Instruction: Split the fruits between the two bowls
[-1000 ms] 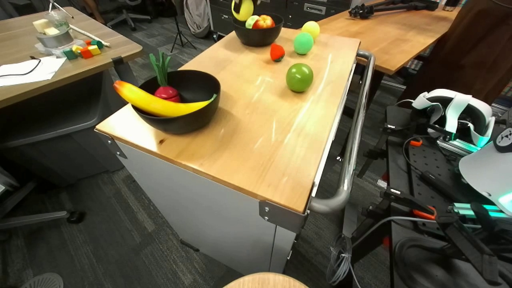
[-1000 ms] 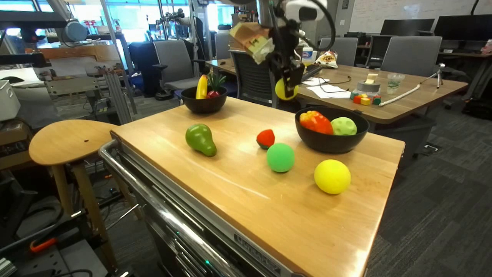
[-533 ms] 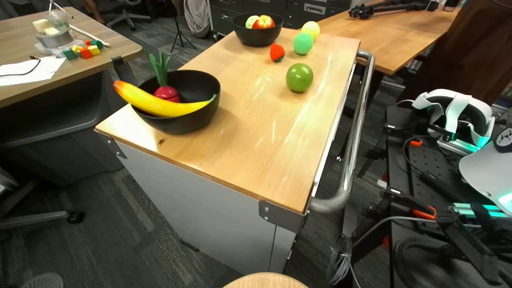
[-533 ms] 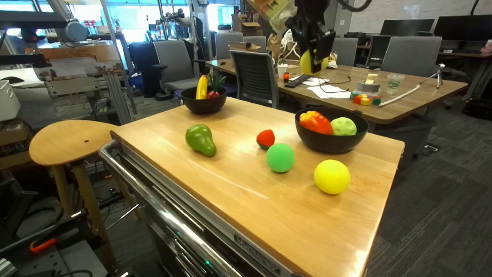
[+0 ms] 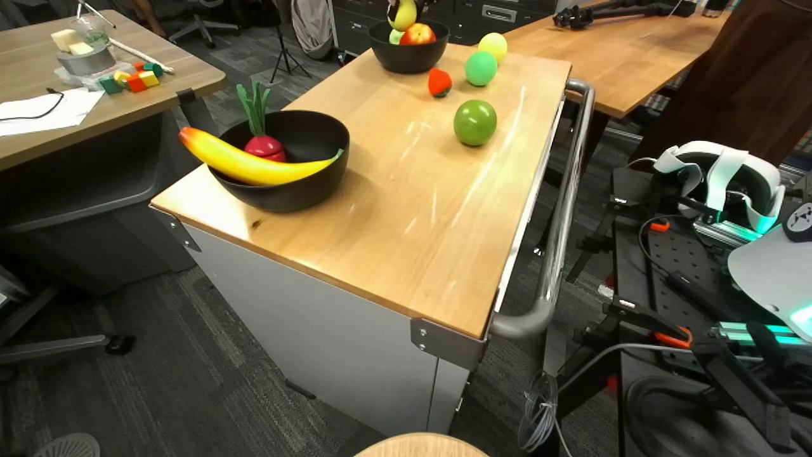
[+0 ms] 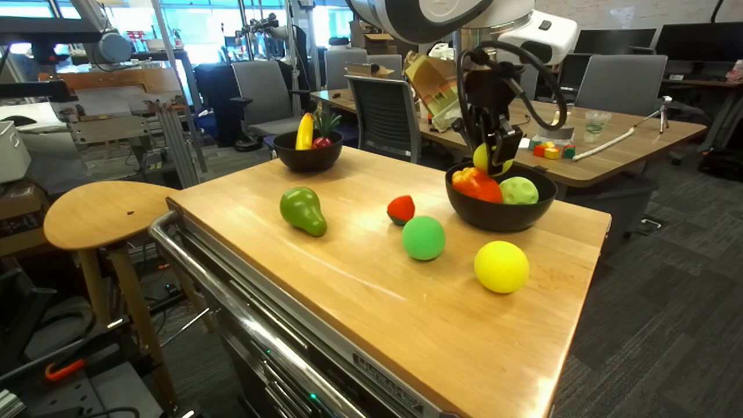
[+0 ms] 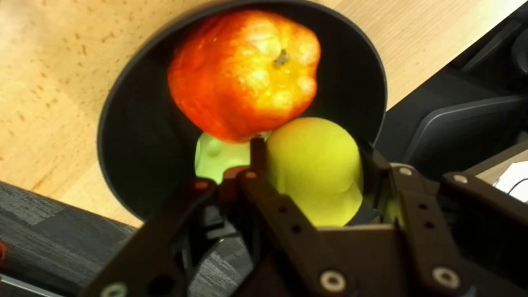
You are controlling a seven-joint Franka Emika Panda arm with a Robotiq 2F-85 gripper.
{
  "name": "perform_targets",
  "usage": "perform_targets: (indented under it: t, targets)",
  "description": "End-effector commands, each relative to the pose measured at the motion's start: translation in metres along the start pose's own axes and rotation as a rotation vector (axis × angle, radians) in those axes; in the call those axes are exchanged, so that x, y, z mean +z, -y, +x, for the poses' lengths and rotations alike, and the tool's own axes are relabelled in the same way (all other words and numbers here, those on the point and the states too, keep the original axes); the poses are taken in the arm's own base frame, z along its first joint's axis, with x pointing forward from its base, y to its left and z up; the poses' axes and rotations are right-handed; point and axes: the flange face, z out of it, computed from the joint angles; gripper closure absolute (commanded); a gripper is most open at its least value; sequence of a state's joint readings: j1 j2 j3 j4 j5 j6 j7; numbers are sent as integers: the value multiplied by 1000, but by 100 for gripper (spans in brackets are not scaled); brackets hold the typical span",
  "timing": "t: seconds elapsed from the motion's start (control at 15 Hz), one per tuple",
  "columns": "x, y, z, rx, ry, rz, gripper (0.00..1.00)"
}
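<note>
Dark grey carpet (image 5: 209, 374) surrounds a cabinet (image 5: 330, 330) with a pale wooden top (image 5: 393, 216). Towards one end of that top stands the pepper bowl (image 6: 493, 217), black and round; inside it lie a lobed red-orange pepper (image 7: 243, 74) and a dimpled pale green ball (image 6: 519, 190). Over the mouth of the pepper bowl the gripper (image 7: 313, 159) grasps a yellow fruit (image 7: 315, 138); whether that fruit touches the pepper I cannot tell. The second black bowl (image 5: 292, 198) stands well apart from the pepper bowl, near the wood's opposite end. It holds a banana (image 5: 254, 166), one end jutting past the rim, and a dark red radish-like piece (image 5: 265, 149) with upright green leaves.

Outside the pepper bowl, a red strawberry-like piece (image 6: 401, 209) sits just beside it, a green ball (image 6: 424, 238) and a yellow ball (image 6: 502, 267) near it, a green pear (image 6: 303, 211) farther off.

In an exterior view, nearer the camera than the pepper bowl, a nameplate (image 6: 386, 380) has letters too blurred to read. Beyond the bowl, a clear cup (image 6: 598, 123) on a desk (image 6: 615, 154) bears a green mark too small to make out. Well away from the pepper bowl, a dark round emblem (image 5: 800, 219) with a white sign shows at the edge of a white casing (image 5: 764, 273).
</note>
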State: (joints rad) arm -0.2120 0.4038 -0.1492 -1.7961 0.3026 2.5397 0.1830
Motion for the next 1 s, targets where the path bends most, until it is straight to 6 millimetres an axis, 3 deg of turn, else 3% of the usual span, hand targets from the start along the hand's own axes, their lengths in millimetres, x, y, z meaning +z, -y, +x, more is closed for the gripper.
perform_targets:
  t: [0.0,0.13,0.47,0.73,0.8,0.93]
  targets:
    - [-5,11,11,14,-29,23,18]
    - [-16,14,3,-12,5,17,2]
    - [-59,29,-45,-179,215,44,0]
    - [-52,41,-81,-316,383,-94,0]
    - [-53,38,-65,-253,340,-51,0]
    - [-47,43,-77,-290,374,-82,0]
